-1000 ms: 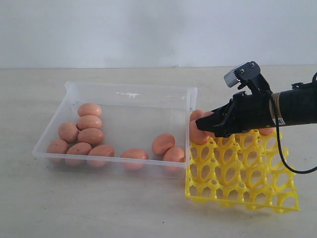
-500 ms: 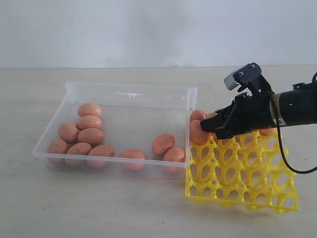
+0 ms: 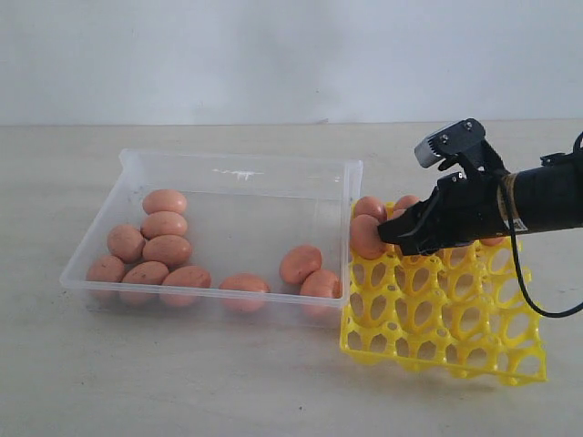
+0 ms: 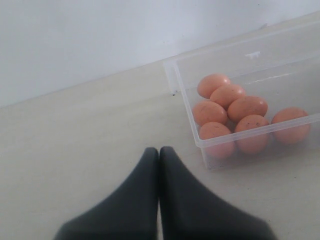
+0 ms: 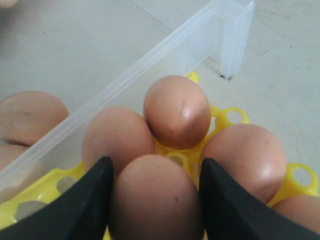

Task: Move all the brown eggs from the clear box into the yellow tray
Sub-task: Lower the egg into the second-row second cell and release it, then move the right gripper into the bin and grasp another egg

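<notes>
Several brown eggs [image 3: 155, 250] lie in the clear box [image 3: 237, 164], most at its left end and three near its right wall. The yellow tray [image 3: 446, 319] sits right of the box. It holds eggs along its far-left part, among them one [image 3: 364, 237] at the left edge. My right gripper [image 3: 390, 232] hangs low over those cups, shut on a brown egg [image 5: 155, 200] that fills the gap between both black fingers. Seated eggs [image 5: 176, 110] crowd just ahead of it. My left gripper [image 4: 159, 150] is shut and empty above the bare table, short of the box corner [image 4: 186, 95].
The box's right wall [image 5: 150, 55] stands directly against the tray's left edge. The tray's near rows of cups [image 3: 437, 346] hold nothing. A black cable [image 3: 524, 282] droops from the right arm over the tray's right side.
My right gripper has drawn a little to the right over the tray, still holding its egg. The tray's near edge has shifted slightly. The eggs in the box have not moved.
</notes>
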Action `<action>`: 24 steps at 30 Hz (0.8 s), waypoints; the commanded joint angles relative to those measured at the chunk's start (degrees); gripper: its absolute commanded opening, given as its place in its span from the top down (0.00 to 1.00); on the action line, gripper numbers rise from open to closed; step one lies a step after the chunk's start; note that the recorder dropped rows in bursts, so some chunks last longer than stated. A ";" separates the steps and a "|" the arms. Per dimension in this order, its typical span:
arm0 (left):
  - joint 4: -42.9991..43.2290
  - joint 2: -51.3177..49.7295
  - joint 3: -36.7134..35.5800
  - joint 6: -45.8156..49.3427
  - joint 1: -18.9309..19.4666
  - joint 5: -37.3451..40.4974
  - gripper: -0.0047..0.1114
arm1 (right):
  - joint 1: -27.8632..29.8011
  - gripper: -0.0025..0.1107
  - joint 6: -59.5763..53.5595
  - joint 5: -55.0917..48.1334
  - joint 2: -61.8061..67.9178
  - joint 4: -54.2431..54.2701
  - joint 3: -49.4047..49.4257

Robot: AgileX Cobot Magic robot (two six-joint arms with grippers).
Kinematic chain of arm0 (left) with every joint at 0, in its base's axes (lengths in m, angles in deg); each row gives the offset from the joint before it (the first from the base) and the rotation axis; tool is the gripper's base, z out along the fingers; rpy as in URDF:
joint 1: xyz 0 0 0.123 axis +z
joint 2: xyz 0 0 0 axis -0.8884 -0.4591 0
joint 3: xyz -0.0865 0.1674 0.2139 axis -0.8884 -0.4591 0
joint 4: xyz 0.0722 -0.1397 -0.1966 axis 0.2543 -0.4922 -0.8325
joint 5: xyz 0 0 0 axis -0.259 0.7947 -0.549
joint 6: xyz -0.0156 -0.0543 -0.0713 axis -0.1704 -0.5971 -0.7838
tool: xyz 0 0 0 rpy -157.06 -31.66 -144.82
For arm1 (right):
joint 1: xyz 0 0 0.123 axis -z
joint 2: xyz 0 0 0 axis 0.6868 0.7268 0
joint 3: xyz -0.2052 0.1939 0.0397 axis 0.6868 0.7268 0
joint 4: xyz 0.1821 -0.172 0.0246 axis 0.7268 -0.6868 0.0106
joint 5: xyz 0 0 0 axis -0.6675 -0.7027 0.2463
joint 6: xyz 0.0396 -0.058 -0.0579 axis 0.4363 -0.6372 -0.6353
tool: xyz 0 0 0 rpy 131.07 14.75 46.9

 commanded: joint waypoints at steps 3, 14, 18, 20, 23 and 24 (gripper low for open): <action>-0.45 0.11 0.05 0.02 -0.19 -0.42 1.00 | -0.08 0.45 0.45 -0.06 -0.16 0.37 -0.14; -0.45 0.11 0.05 0.02 -0.19 -0.42 1.00 | -0.08 0.45 10.91 2.15 -11.20 0.47 -0.14; -0.45 0.11 0.05 0.02 -0.19 -0.42 1.00 | -0.47 0.62 22.08 12.76 -17.00 0.16 -0.14; -0.45 0.11 0.05 0.02 -0.19 -0.42 1.00 | -2.13 0.84 22.81 14.58 -19.94 -0.75 -0.14; -0.45 0.11 0.05 0.02 -0.19 -0.42 1.00 | -6.29 0.98 22.84 11.89 -23.87 -3.27 -0.68; -0.45 0.11 0.05 0.02 -0.19 -0.42 1.00 | -8.25 0.98 22.96 9.64 -25.04 -5.07 -1.34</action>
